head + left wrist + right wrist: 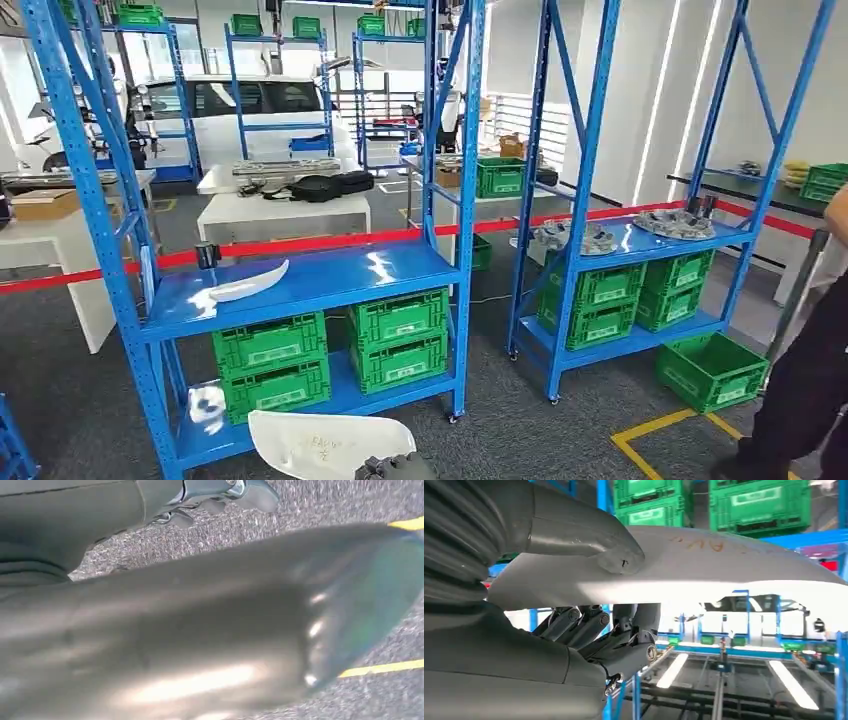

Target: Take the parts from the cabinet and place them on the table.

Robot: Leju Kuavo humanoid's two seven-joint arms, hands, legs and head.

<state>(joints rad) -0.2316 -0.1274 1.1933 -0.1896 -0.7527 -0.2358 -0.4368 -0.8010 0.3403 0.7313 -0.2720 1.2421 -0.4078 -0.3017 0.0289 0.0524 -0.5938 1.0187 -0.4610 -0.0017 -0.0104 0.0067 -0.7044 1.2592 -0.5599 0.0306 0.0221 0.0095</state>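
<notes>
While the right hand (589, 630) pinches a white curved part (704, 565) between thumb and fingers, low and near in front of the blue shelf (300, 285) with green boxes (270, 365), I cannot tell how the left hand (215, 497) is set.

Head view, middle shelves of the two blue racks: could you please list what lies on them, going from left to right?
Small dark cup → white curved part on the near rack's blue shelf → grey metal parts → second pile of grey parts on the far rack's shelf.
</notes>
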